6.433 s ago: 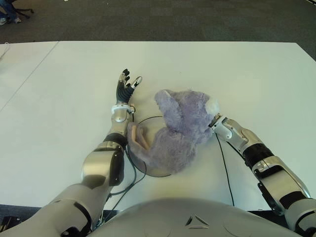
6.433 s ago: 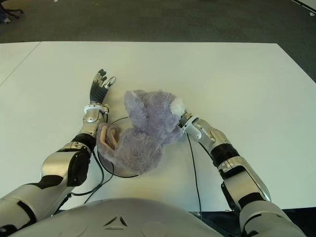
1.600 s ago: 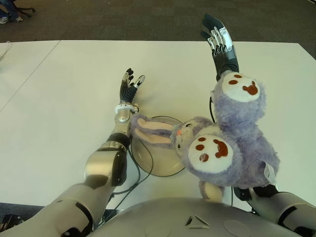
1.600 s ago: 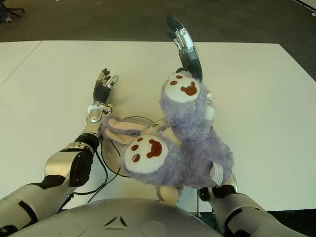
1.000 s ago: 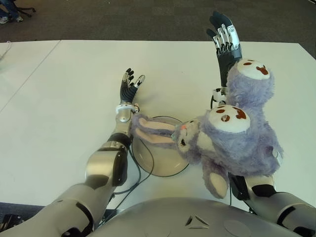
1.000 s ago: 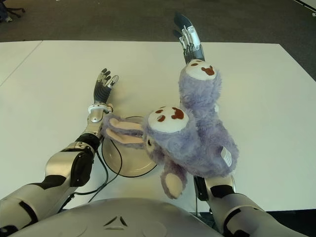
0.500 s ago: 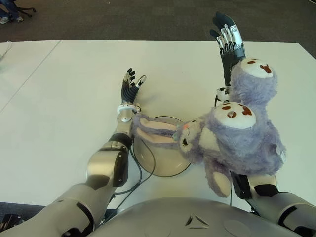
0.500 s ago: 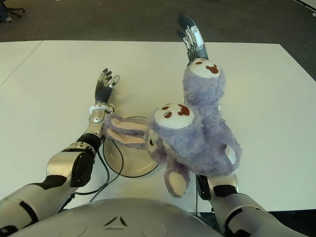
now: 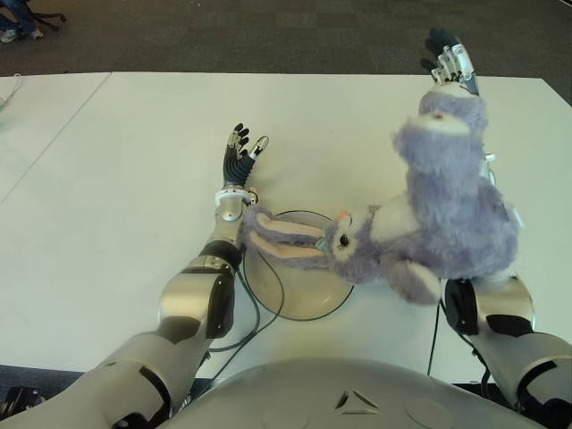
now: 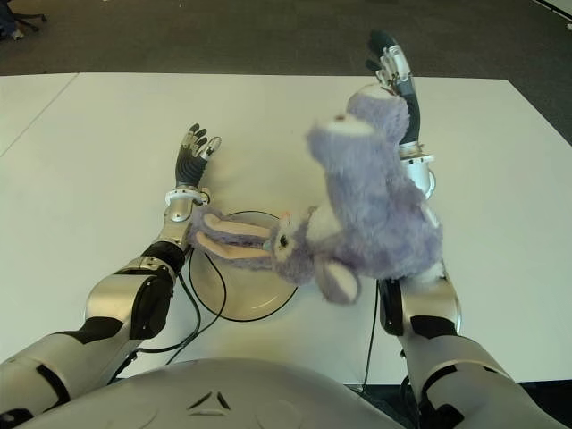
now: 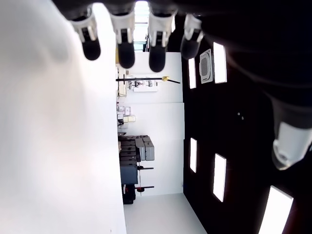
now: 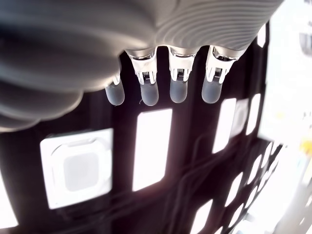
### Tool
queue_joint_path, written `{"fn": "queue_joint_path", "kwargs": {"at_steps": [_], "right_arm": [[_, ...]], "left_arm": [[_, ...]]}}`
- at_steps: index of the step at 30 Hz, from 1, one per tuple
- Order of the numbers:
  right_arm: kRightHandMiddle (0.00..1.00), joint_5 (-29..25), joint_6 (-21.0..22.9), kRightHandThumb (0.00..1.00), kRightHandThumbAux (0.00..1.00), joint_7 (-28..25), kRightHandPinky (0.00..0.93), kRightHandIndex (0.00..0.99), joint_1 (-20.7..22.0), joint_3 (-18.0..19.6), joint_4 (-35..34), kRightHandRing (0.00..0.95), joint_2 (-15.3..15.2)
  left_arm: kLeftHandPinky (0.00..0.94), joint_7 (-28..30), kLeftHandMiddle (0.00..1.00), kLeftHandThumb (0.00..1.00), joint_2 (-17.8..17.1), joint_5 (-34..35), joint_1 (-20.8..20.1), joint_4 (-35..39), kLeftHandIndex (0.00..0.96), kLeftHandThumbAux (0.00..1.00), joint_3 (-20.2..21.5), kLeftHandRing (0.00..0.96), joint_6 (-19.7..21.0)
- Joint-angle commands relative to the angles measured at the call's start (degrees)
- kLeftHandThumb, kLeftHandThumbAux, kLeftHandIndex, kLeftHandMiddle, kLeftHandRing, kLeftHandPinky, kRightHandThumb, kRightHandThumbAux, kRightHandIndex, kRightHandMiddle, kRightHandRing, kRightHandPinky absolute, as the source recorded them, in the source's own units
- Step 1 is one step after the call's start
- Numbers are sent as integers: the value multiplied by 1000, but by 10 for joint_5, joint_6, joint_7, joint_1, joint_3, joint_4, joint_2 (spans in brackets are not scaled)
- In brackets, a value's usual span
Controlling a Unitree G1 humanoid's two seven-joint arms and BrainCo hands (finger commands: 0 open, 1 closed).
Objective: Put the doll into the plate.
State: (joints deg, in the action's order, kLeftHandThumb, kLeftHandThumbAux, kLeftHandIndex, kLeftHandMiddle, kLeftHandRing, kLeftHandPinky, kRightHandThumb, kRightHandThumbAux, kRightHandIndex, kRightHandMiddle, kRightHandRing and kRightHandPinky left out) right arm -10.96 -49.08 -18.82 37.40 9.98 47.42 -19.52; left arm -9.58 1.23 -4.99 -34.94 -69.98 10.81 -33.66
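While the purple plush doll is draped over the right forearm, its head with the long pink-lined ears reaches over the plate, the ears pointing toward the table's left edge and lying across the plate's far rim. The doll's long axis runs at a slant, from the head low over the plate up to a foot raised toward the table's far right corner. Its body is off the plate, to the right of it. The right hand sticks out past that raised foot, fingers straight and spread, gripping nothing; the doll hangs on the arm rather than in the fingers. The left hand shows beyond the plate, on its far left side, over the white table, fingers extended and relaxed, holding nothing. A black cable curls along the plate's left rim.
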Motion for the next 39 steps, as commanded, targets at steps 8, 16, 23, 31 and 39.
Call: {"fn": "queue_joint_path", "kwargs": {"at_steps": [8,16,23,31,39], "right_arm": [[0,23,62,0,399,47,0,0,86,33,202,0,-47],[0,53,70,0,439,89,0,0,88,21,230,0,-57],[0,71,64,0,434,93,0,0,83,17,236,0,-59],[0,85,47,0,418,87,0,0,75,14,235,0,-52],[0,89,40,0,417,77,0,0,74,13,232,0,-49]], "left_arm": [[7,-8,122,0,40,3,110,-77,44,510,1,96,70],[4,-4,120,0,40,7,109,-77,52,507,3,92,70],[0,-9,112,0,39,0,111,-77,41,498,-5,86,66],[0,-9,115,0,37,-1,110,-77,39,491,-8,89,70],[12,-6,128,0,38,6,109,-78,43,495,-1,101,75]]}}
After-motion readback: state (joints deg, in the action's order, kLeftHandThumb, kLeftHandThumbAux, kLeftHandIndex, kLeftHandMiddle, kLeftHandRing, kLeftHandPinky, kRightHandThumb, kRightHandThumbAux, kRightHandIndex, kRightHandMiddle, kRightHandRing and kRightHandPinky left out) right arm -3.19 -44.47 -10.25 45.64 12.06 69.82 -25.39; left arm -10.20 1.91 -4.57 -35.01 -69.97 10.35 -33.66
